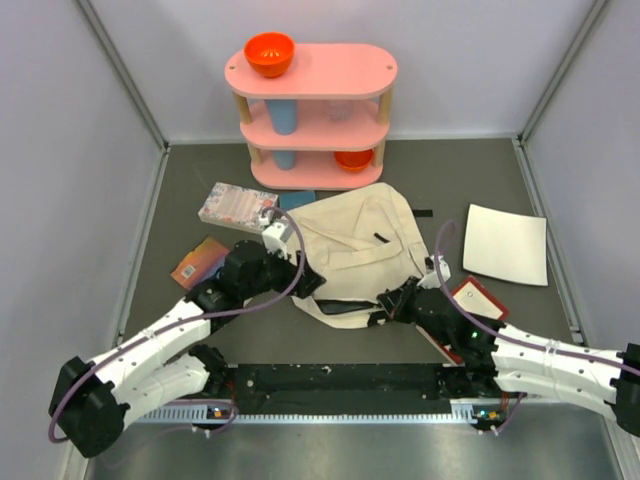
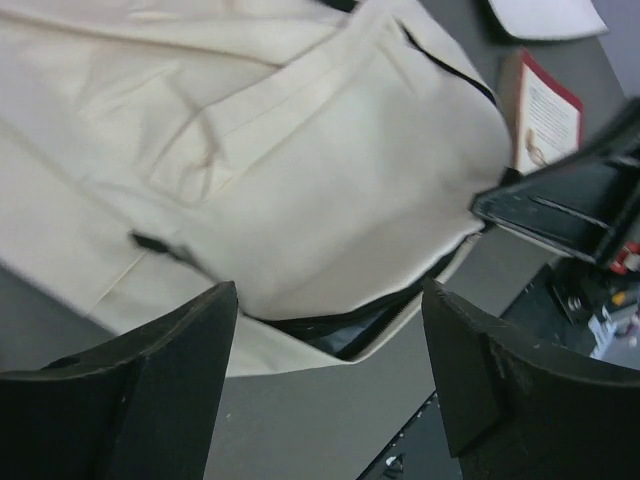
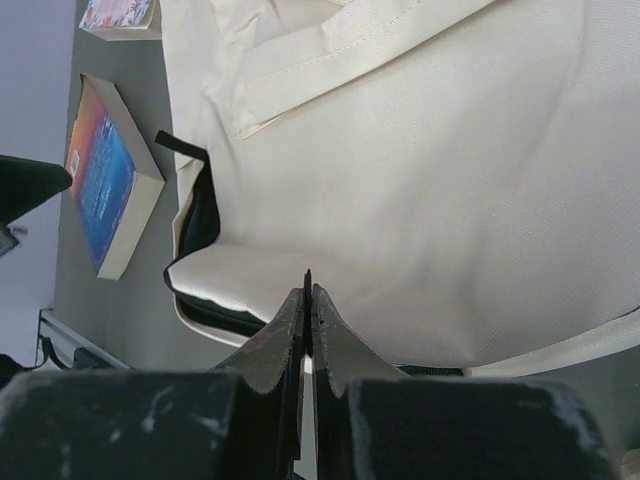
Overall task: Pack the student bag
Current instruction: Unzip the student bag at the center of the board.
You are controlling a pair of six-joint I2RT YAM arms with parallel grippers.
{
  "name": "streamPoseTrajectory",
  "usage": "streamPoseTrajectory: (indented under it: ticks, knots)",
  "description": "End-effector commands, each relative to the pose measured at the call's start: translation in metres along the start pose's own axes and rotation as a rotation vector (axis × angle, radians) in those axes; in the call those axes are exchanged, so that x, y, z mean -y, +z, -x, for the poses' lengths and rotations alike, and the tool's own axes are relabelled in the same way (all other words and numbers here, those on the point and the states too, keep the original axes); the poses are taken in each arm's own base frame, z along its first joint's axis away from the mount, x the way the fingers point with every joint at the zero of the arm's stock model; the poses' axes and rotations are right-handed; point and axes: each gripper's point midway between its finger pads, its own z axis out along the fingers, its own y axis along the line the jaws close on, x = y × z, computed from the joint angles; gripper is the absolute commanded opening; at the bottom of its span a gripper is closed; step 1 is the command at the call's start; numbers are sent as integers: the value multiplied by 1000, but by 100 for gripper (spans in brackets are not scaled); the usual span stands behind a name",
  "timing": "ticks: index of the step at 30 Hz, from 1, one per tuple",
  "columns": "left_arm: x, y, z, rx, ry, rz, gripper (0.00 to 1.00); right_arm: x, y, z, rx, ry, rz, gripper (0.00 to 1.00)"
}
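While reaching in from the near-left of the student bag (image 1: 355,245), has left tool (image 2: 330,300) spread wide, nothing between the fingers (image 2: 170,380). Points low across the bag's near edge. Left arm folded at the elbow, forearm angled up toward the bag's left side, wrist just beside the fabric.

Right arm stretched long and low from the bag's near-right, forearm almost flat over the table (image 1: 180,180). Right tool (image 3: 308,290) pinched fully closed, tips at the bag's near edge. Can't tell whether any thin fabric is caught between them.

Bag itself: flat on the table between both tools, cream flap up, dark-lined opening gaping along the near edge, black strap end poking out at the left.

Around the bag:
- pink shelf (image 1: 310,110) beyond it, orange bowl (image 1: 269,53) on top
- floral book (image 1: 236,205) just beside the far-left corner
- colourful book (image 1: 200,262) to the left, apart
- white sheet (image 1: 505,243) to the right, apart
- red-bordered book (image 1: 475,298) near-right, partly under the right arm
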Motion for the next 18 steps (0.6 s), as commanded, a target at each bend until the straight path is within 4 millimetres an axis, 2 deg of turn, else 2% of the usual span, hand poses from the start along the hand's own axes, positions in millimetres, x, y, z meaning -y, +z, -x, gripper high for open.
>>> streamPoseTrajectory:
  ticks: [1,2,3,5,9,11,18]
  knots:
    - [58,7,10,-13,247,-243,80,-24,0,17,41,14,64,0]
    - [69,9,1,-44,282,-280,81,-25,0,17,38,10,66,0]
    - [71,18,-3,-76,318,-286,99,-25,-1,17,37,6,67,0]
    - [82,27,-15,-131,351,-304,99,-26,-1,17,34,5,67,0]
    - [90,50,-32,-165,431,-307,99,-25,-2,18,36,8,62,0]
    - [97,55,-32,-143,451,-319,99,-25,-3,18,38,9,63,0]
    - [97,75,-44,-153,519,-307,99,-26,-6,20,40,15,69,0]
